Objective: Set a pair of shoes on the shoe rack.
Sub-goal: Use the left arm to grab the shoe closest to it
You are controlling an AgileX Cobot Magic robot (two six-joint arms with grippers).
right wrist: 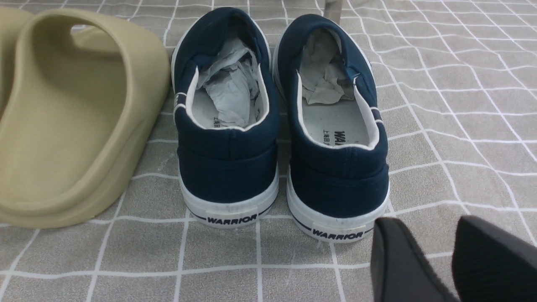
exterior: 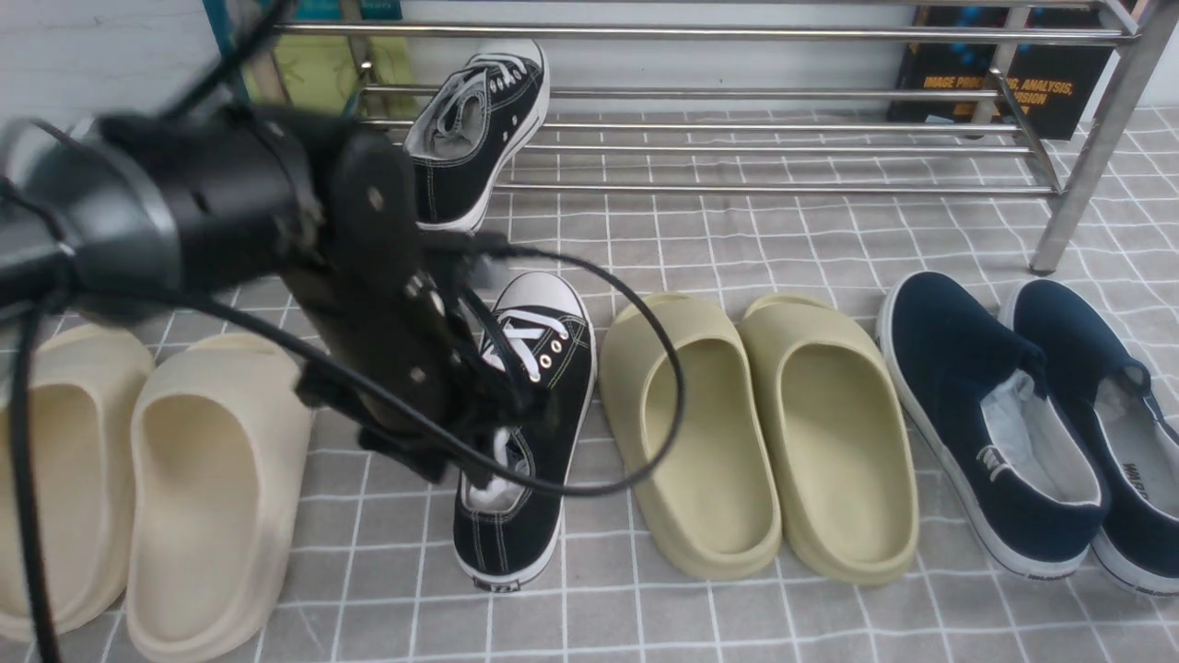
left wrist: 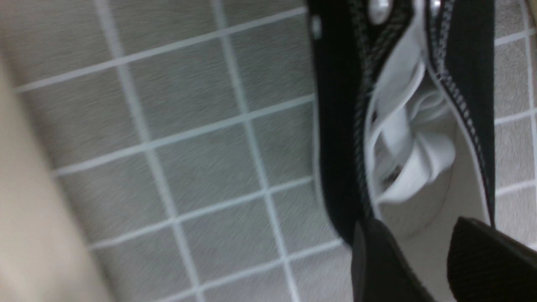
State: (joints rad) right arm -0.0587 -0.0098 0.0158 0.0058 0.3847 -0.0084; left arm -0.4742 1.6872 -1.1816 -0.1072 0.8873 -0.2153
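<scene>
Left gripper [left wrist: 415,224] was down at the heel opening of the floor sneaker [exterior: 557,414]. Its fingers [left wrist: 377,268] were spread, one over each side of the collar, with white insole showing in the gap. Could not tell if they touched the canvas. The frame was blurred.

Right gripper [right wrist: 423,222] showed only in its own wrist view. Its fingers were apart with nothing between them, over the checked mat [exterior: 829,249], just behind the heels of the navy slip-ons [exterior: 995,424].

The floor sneaker stood upright on the mat, toe pointing toward the shoe rack [exterior: 737,34], laces loose. The left arm covered much of its near side. It sat in a row: cream slides [exterior: 216,479] on its left, olive slides [exterior: 764,433] just beside it on the right, then the navy slip-ons at the far right, stuffed with paper.

Farther back, the other sneaker [exterior: 479,138] lay on the rack's lower bars at the left end, tilted, toe away from the camera and heel partly hidden by the arm. So one of the pair was on the rack and one was on the floor.

The rack spanned the far edge of the mat, its right leg planted beyond the slip-ons. A dark book [exterior: 1041,87] stood behind its right end, against the wall.
</scene>
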